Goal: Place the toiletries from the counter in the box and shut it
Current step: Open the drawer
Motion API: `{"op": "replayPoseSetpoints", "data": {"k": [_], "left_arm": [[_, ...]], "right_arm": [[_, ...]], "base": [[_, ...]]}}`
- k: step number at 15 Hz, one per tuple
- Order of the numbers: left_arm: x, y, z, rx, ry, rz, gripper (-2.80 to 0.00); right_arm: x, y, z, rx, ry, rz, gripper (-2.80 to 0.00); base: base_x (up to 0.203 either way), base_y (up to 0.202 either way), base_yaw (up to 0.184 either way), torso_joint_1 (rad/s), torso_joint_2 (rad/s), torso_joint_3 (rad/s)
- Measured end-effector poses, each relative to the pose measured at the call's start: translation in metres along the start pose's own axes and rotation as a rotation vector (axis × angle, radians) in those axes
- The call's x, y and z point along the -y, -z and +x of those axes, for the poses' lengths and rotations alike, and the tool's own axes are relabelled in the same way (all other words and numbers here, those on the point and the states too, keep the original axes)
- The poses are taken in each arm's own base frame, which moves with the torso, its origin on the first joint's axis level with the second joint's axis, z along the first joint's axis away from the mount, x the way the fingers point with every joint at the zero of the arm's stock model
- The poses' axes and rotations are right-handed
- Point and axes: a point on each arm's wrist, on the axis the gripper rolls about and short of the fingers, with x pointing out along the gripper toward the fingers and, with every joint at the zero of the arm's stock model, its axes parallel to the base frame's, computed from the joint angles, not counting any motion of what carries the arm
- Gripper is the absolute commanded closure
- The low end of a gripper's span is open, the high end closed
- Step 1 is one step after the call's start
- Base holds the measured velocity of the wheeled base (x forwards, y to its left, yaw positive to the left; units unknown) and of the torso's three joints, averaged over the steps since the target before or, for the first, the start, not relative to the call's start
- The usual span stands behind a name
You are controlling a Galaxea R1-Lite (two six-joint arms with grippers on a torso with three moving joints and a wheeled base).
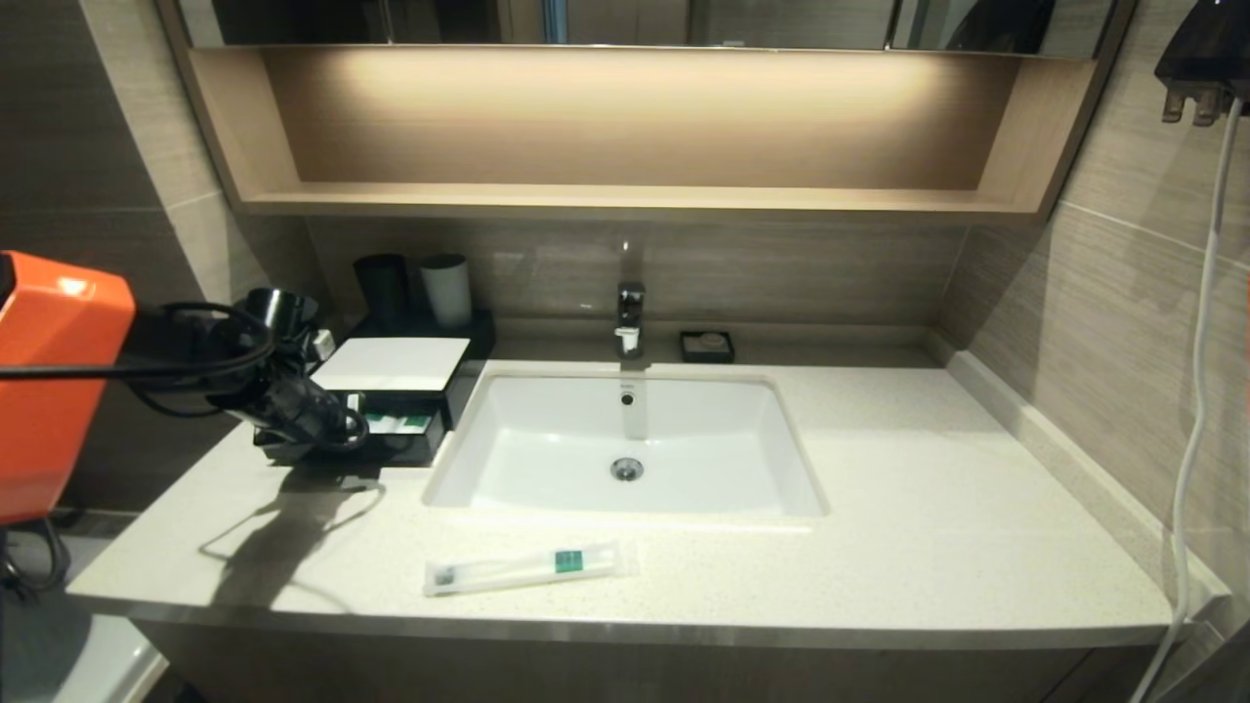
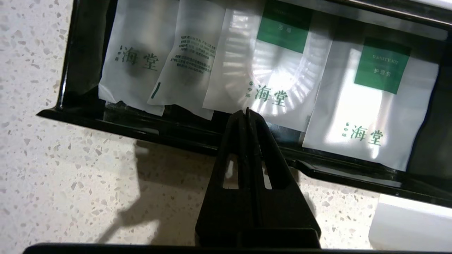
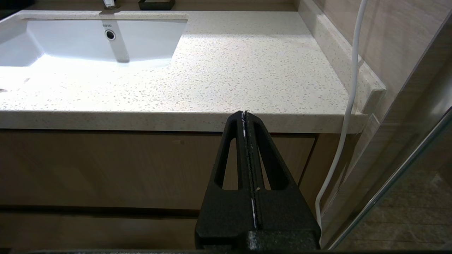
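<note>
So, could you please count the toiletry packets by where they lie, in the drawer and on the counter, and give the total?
Sachets in the open drawer, seen from the left wrist: 4
Toothbrush packet on the counter: 1
Total: 5

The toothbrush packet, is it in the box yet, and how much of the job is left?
Not yet. The box has its drawer pulled out, sachets inside. The left gripper, shut, hovers at the drawer's front. The toothbrush packet lies on the counter. Packing and closing remain. The right gripper waits, shut.
</note>
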Motion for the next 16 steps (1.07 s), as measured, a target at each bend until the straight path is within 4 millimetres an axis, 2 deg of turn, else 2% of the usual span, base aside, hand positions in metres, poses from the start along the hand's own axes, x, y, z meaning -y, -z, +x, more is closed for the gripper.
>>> {"op": "replayPoseSetpoints", "data": {"k": [11,16], "left_arm": [[0.0,-0.001,-0.017,-0.016,-0.001,0.0,0.0],[0.0,-0.008,-0.032,0.025,0.015,-0.006,0.0]], "right_arm": [[0.0,0.0,0.0,0.0,0.0,0.0,0.0],[0.0,0.0,0.0,0.0,0.0,0.0,0.0]], "base": [[0.0,0.0,0.0,0.0,0.0,0.0],[0.0,0.0,0.0,0.0,0.0,0.0]]}}
